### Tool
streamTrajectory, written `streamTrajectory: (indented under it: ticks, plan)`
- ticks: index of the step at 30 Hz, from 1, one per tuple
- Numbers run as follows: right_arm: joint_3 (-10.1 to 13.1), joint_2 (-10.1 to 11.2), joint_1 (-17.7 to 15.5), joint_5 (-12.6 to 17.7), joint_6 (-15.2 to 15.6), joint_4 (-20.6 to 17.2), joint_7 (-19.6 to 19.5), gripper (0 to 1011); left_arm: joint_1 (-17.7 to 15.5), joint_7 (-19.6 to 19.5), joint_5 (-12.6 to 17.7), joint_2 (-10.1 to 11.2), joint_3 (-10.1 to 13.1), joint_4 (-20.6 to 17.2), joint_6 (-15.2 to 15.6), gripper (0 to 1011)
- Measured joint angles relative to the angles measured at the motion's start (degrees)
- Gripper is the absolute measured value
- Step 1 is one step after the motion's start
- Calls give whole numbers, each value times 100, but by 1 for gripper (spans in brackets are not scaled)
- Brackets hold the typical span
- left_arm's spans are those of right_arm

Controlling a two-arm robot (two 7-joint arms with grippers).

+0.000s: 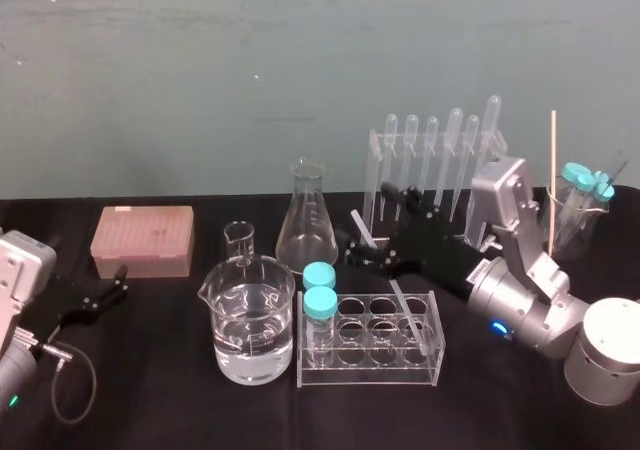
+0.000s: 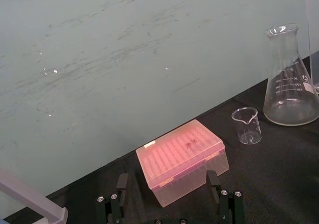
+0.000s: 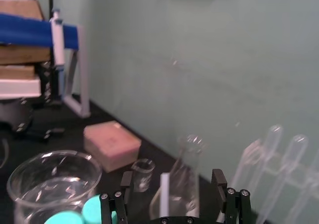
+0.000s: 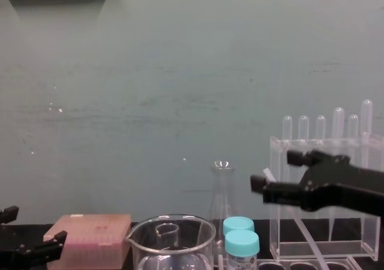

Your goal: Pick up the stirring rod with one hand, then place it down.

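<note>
1. Right pincer (image 4: pixel 273 171): jaws spread apart on either side of the stirring rod (image 4: pixel 300 225), not clamped on it; contact with either jaw hard to judge.
2. Rod thin, straight, translucent whitish, flat-cut at the top. Tilted, with the upper end just above the jaws and the lower end down inside the clear rack (image 1: pixel 430 362), seemingly in a well at its right end, on the black worktop (image 1: pixel 180 400).
3. Right arm reaching in from the right, low in front of the pipette stand (image 1: pixel 377 175), wrist aimed toward the conical flask (image 1: pixel 305 225).
4. Left pincer (image 1: pixel 100 295) parked at the left edge beside the pink box (image 1: pixel 142 240), jaws apart.
</note>
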Motion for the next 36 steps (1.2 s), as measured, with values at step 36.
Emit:
streamTrajectory:
  ticks: [36]
  plan:
    - [118,-133,-64,30,664,92,74,908,0,0,0,0,0,0,0,1000]
